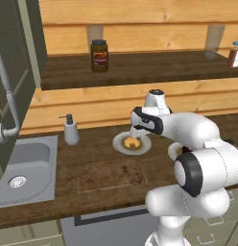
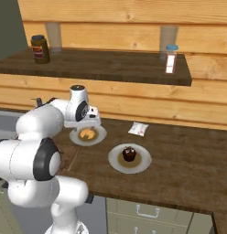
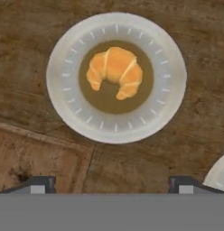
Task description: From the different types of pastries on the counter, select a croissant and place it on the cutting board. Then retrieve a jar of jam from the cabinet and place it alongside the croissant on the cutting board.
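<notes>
The golden-orange croissant lies in the middle of a pale round plate on the dark wood counter. My gripper hovers above that plate, open, its two tips wide apart with nothing between them. From the base views the hand hangs just over the croissant. The cutting board lies flat in front of the plate, toward the counter's near edge, with nothing on it. A dark-brown cupcake sits on a second plate to the right. The jar of jam is on the open shelf.
A sink, a faucet and a soap dispenser stand at the left. On the open shelf are a dark-brown jar with red label and a slim blue-lidded jar. A white packet lies behind the cupcake plate.
</notes>
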Controlling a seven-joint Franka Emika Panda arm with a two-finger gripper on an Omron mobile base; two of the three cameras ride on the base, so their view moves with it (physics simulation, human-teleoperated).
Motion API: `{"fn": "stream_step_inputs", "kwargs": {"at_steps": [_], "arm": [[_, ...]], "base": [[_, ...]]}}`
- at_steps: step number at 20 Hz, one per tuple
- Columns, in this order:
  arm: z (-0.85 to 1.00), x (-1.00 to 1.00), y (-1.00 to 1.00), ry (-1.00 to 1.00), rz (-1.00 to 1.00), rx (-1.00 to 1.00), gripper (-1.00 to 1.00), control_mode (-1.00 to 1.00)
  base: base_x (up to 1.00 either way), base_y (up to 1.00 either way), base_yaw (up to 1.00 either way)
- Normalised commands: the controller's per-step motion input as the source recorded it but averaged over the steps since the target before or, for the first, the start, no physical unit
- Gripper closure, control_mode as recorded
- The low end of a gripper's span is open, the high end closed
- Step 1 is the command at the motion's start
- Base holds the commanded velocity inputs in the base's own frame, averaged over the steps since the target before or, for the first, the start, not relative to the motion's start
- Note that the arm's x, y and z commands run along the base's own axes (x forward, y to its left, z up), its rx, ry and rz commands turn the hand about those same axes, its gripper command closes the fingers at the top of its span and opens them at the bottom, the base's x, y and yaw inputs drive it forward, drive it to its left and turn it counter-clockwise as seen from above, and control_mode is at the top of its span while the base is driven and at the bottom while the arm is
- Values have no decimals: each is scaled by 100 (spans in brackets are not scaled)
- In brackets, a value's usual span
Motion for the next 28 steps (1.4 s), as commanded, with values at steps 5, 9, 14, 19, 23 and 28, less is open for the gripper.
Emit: {"fn": "stream_step_inputs", "kwargs": {"at_steps": [5,9,14,19,23,28], "arm": [[-5,37,0,6,14,-1,-100,-100],[-11,0,9,2,2,-11,-100,-100],[-36,0,4,1,25,-17,-100,-100],[-44,0,0,0,27,-6,-100,-100],[-37,1,0,0,22,0,-100,-100],[-15,11,0,0,18,0,-100,-100]], "base": [[0,0,0],[0,0,0],[0,0,0],[0,0,0],[0,0,0],[0,0,0]]}}
